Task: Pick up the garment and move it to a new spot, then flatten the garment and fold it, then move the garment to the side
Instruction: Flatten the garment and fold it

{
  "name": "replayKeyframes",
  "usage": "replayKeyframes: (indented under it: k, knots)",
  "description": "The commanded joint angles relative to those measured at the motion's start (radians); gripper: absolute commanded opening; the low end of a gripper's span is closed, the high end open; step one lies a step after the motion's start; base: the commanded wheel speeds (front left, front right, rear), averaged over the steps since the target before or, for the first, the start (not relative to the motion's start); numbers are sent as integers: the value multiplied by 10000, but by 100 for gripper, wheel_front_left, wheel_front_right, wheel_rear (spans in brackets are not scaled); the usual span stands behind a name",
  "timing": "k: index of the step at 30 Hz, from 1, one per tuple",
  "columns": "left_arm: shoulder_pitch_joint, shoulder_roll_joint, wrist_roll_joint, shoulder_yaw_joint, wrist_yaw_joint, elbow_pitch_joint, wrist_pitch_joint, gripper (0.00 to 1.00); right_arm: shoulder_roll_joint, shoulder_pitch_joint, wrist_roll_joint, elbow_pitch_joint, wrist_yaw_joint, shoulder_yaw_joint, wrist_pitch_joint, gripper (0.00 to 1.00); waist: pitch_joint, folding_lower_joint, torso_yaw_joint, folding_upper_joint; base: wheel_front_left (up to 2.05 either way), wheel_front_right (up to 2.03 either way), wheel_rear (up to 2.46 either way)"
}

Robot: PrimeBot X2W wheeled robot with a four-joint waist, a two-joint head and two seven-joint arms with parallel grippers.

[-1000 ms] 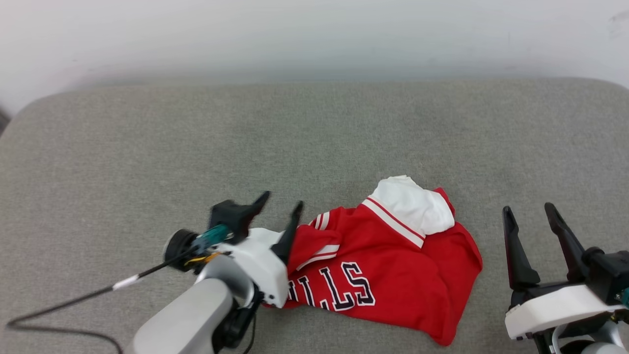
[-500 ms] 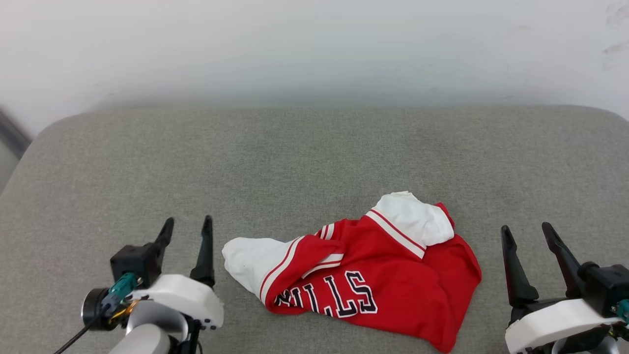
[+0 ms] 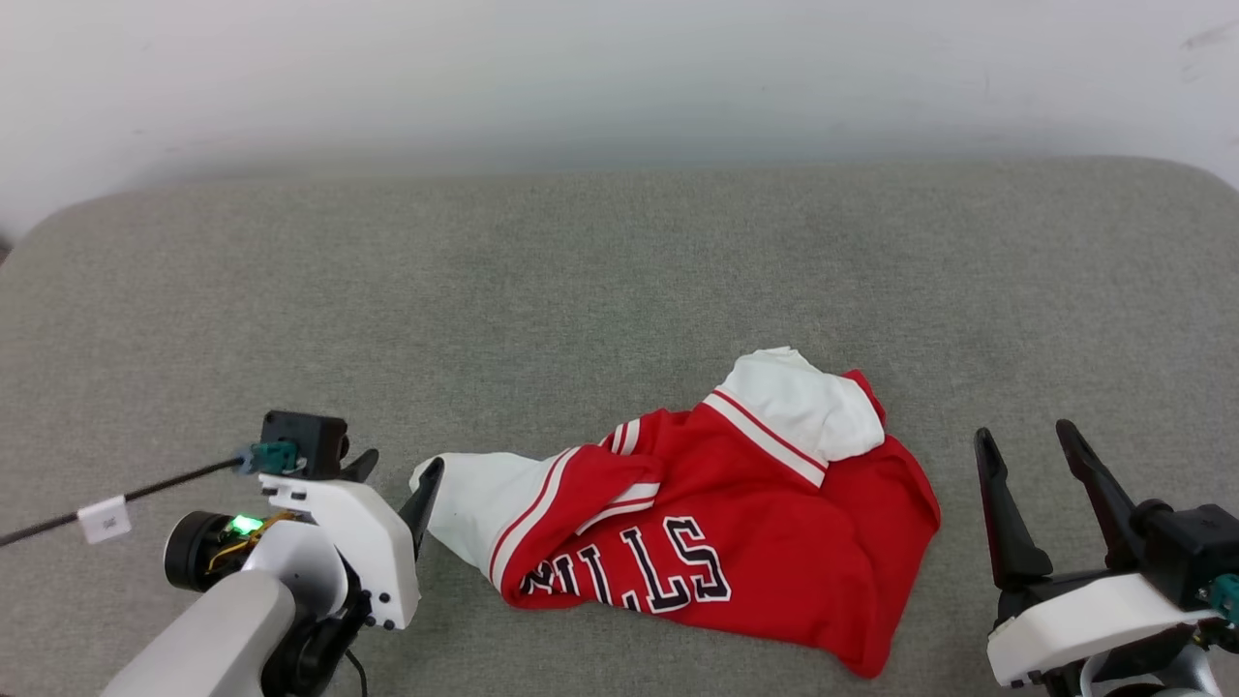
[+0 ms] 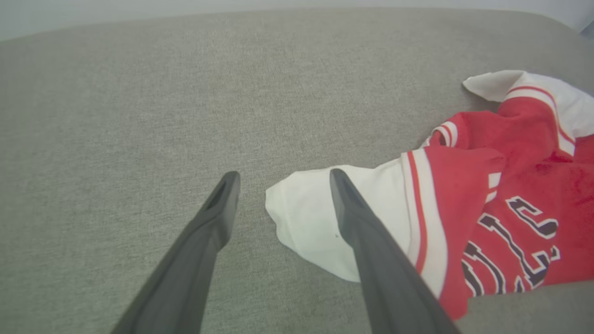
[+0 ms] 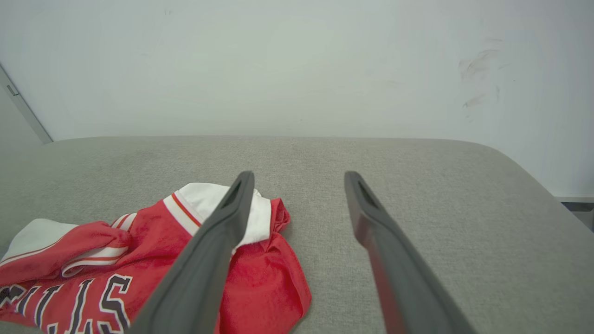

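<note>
The garment (image 3: 736, 523) is a red jersey with white sleeves and black white-outlined letters, lying crumpled on the grey cushion (image 3: 581, 290) right of centre. My left gripper (image 3: 399, 469) is open at its left end. In the left wrist view this left gripper (image 4: 283, 175) has one finger over the tip of the white sleeve (image 4: 306, 218) and the other over bare cushion; nothing is gripped. My right gripper (image 3: 1024, 433) stands open just right of the garment. In the right wrist view the right gripper (image 5: 299, 175) has the garment (image 5: 153, 241) to its left.
A pale wall (image 3: 619, 77) rises behind the cushion, whose rounded corners show at far left and far right. A black cable with a white tag (image 3: 105, 519) trails left from my left wrist. Bare cushion lies behind and to the left of the garment.
My left gripper drew back off the garment's left part, uncovering the white sleeve, then came in again beside the sleeve tip. The head camera shifted. The right gripper stayed open in place.
</note>
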Motion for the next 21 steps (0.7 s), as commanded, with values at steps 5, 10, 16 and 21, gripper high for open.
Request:
replayKeyframes:
  k: [5,10,16,21]
  knots:
    - [-891,15,-449,-436,-682,953,1803,100,6,-334,76,88,-7,64,-138,100,631,0,-346,-1,0,0,0]
    - [-1312,4,-786,-852,-1029,1916,3402,100,6,-514,155,263,-7,102,-257,100,897,0,-557,-1,0,0,0]
    - [-1334,-184,-853,-974,-1070,2357,3626,0,6,-573,211,417,-7,10,-386,100,984,0,-606,-1,0,0,0]
    - [-1150,84,-711,-190,-339,2003,2013,0,6,-531,237,491,-5,-115,-439,100,914,0,-407,-1,0,0,0]
